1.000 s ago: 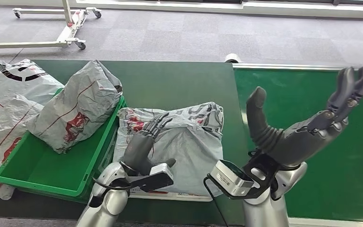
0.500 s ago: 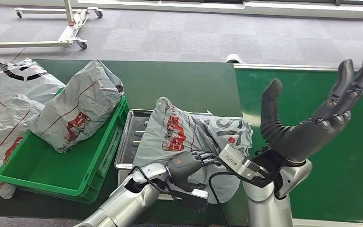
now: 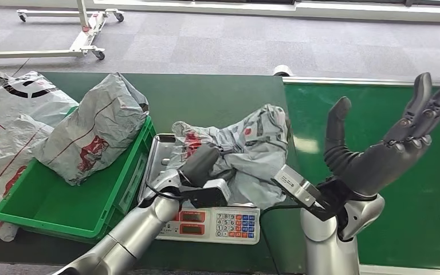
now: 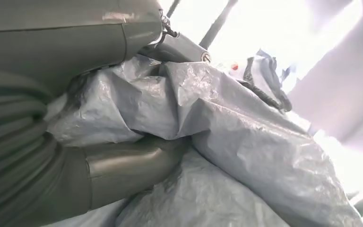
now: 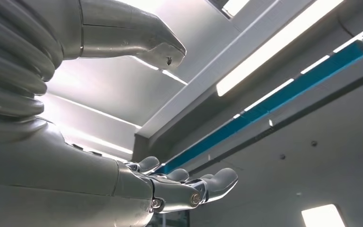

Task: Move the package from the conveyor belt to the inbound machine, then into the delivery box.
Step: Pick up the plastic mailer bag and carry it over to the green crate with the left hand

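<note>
A crumpled grey plastic package [image 3: 251, 150] with red print lies bunched on the metal tray [image 3: 156, 156] of the inbound scale [image 3: 217, 221]. My left hand [image 3: 198, 165] grips a fold of it at its near left side. In the left wrist view the thumb [image 4: 123, 165] presses into the grey package [image 4: 246, 142] from below, and a finger clamps it from above. My right hand [image 3: 388, 148] is raised over the green conveyor belt [image 3: 378, 109], palm up, fingers spread and holding nothing. The right wrist view shows its fingers [image 5: 189, 189] spread against the ceiling.
A green delivery box [image 3: 57, 203] stands left of the scale with a grey package [image 3: 94, 133] leaning in it. More grey packages [image 3: 8, 117] lie further left. A dark green table [image 3: 206, 100] lies behind the scale. A wheeled metal frame [image 3: 80, 40] stands on the carpet.
The package lay flat over the scale under my left hand. The hand has gathered it and pulled it up and back, uncovering the scale's keypad. My right hand stayed raised and open.
</note>
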